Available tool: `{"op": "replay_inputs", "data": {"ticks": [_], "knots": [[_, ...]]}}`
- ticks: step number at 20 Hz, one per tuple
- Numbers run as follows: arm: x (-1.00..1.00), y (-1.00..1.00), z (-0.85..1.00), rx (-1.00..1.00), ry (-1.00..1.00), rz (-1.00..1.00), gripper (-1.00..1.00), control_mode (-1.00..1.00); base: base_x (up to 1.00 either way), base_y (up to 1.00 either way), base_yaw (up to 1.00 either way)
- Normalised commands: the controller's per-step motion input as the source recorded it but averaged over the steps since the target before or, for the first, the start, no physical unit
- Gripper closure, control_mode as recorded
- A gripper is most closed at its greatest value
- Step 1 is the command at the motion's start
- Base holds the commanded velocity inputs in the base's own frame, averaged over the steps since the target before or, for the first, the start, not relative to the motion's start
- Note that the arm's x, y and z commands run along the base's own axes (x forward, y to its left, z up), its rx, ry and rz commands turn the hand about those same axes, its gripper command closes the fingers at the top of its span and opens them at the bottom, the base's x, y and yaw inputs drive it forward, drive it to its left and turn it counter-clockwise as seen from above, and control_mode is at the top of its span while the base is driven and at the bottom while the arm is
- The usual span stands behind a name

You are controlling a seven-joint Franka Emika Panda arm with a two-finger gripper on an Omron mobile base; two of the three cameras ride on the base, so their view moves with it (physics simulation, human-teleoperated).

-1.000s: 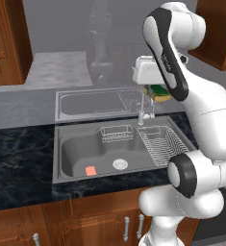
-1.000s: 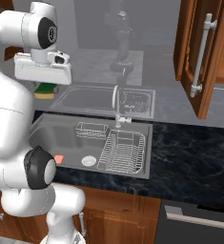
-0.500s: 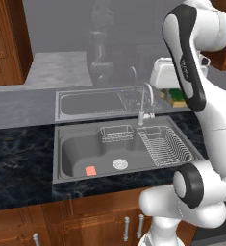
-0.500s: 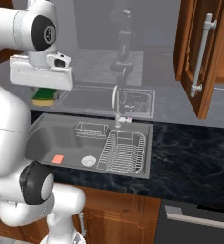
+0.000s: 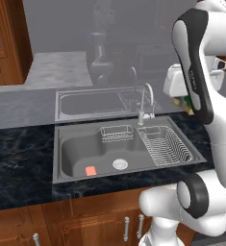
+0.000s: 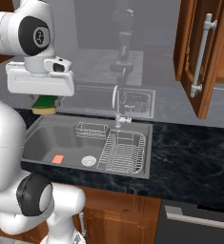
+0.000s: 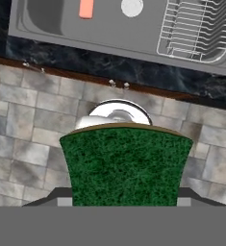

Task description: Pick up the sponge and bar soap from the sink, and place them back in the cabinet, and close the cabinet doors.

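The dark green sponge (image 7: 126, 166) sits between the fingers of my gripper (image 7: 126, 198), which is shut on it. In the base views the gripper (image 6: 45, 101) hangs high at the near side of the sink (image 6: 32, 138), with the sponge (image 6: 45, 105) poking out below the white hand. From the left base view the sponge (image 5: 184, 102) shows beside the forearm, and the gripper (image 5: 183, 98) is partly hidden. The salmon-pink bar soap (image 5: 90, 170) lies on the sink floor (image 5: 73, 153) near the front left. The bar soap (image 7: 86, 8) also shows at the top of the hand view.
A cabinet door (image 6: 199, 57) with a silver bar handle stands open at the upper right. A second wooden door (image 5: 6, 43) is at the far left. The faucet (image 6: 116, 107), a wire basket (image 6: 92, 129) and a dish rack (image 6: 123, 152) stand around the basin. Tiled floor (image 7: 32, 120) lies under the hand.
The hand has carried the sponge to the right in the left base view, back from over the sink toward the counter's front edge. The bar soap has not moved.
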Motion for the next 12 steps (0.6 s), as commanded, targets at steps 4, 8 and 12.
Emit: {"op": "replay_inputs", "data": {"ticks": [4,8,12], "knots": [[-0.36,-0.23,0.00,-0.02,0.00,0.00,1.00,-1.00,0.00,0.00,0.00],[-0.36,-0.21,0.00,0.00,0.00,0.00,1.00,-1.00,0.00,0.00,0.00],[-0.36,-0.14,0.00,0.00,0.00,0.00,1.00,-1.00,0.00,0.00,0.00]]}}
